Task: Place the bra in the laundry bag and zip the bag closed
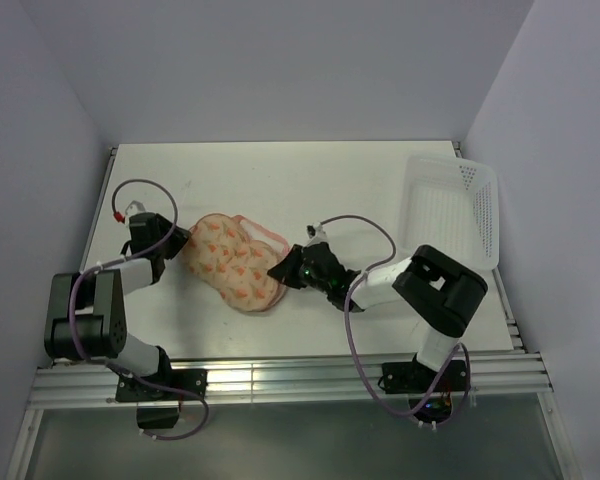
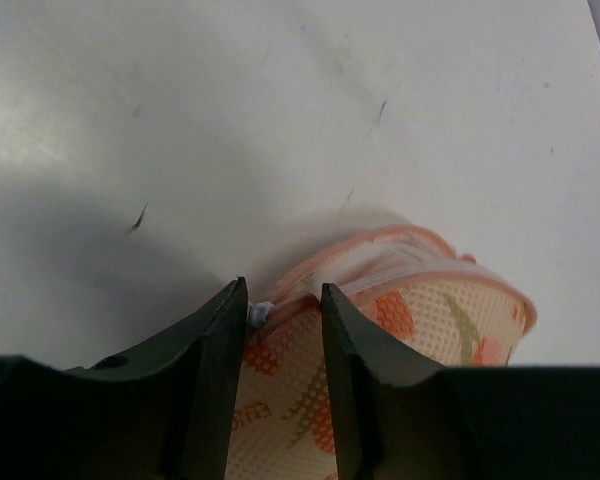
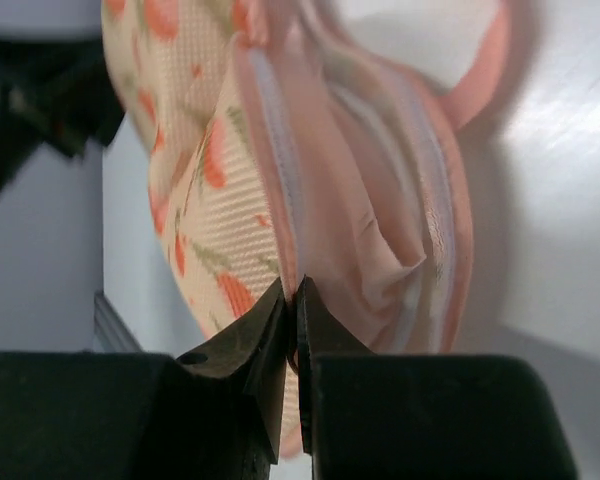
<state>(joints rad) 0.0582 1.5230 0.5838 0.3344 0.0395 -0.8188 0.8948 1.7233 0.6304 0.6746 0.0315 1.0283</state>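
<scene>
The bra [image 3: 365,225] shows us only pale pink folds in the gaping seam of the laundry bag [image 1: 235,262]; the rest is hidden inside. The bag lies left of centre on the table [image 1: 330,180]. The right gripper [image 1: 279,272] reaches in low from the bag's 4 o'clock and pinches its pink trim. The left gripper [image 1: 183,246], at 9 o'clock, straddles the bag's end; we cannot tell whether it presses. A white basket [image 1: 460,200] sits at 2 o'clock.

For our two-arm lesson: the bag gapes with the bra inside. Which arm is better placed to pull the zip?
Probably the left. The left fingers straddle the end of the bag, where a small pale tab, perhaps the zip pull, sits. The right fingers pinch its rim, so can steady it.
</scene>
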